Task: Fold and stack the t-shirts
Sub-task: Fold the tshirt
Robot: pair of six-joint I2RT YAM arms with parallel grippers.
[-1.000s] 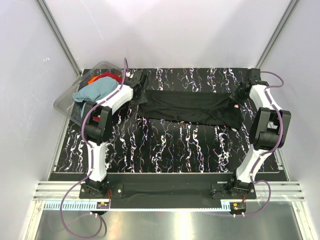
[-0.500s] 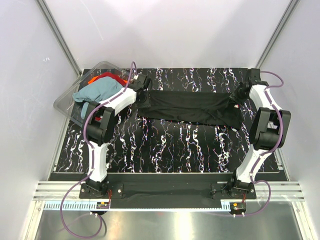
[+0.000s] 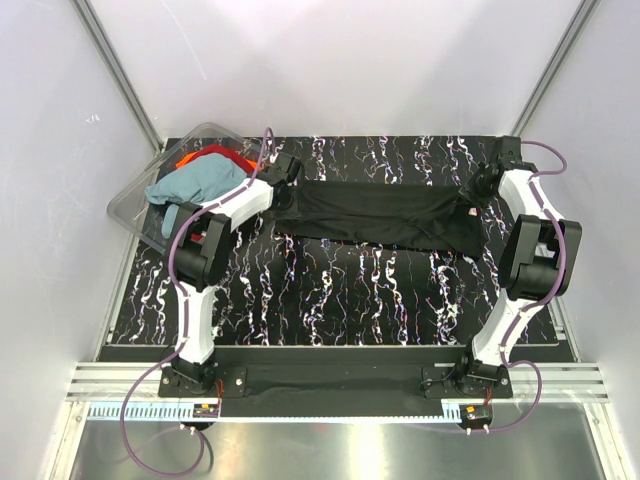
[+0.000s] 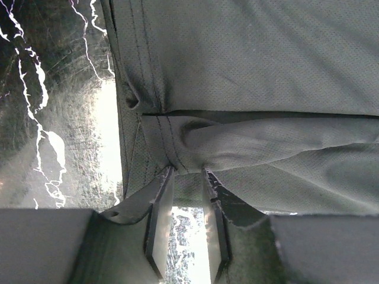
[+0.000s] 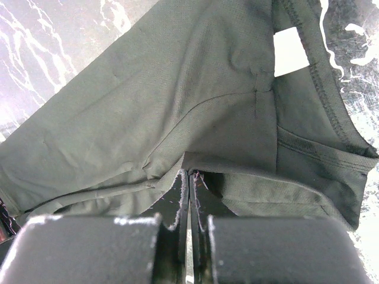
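Note:
The black t-shirt [image 3: 380, 215] lies stretched in a long band across the far middle of the table. My left gripper [image 3: 285, 172] is at its left end. In the left wrist view the jaws [image 4: 186, 173] stand apart with the hem of the shirt [image 4: 254, 59] between their tips. My right gripper [image 3: 478, 187] is at the shirt's right end. In the right wrist view it [image 5: 189, 173] is shut on a fold of the shirt [image 5: 148, 106]. The teal-blue shirt [image 3: 195, 182] and the red-orange shirt [image 3: 205, 155] lie crumpled in the tub.
The clear plastic tub [image 3: 130, 205] stands tilted at the table's far left corner. A white label [image 5: 290, 52] shows inside the black shirt near the collar. Grey walls close in the table on three sides.
My left gripper has moved only slightly right, at the left end of the black shirt. The right arm has not moved.

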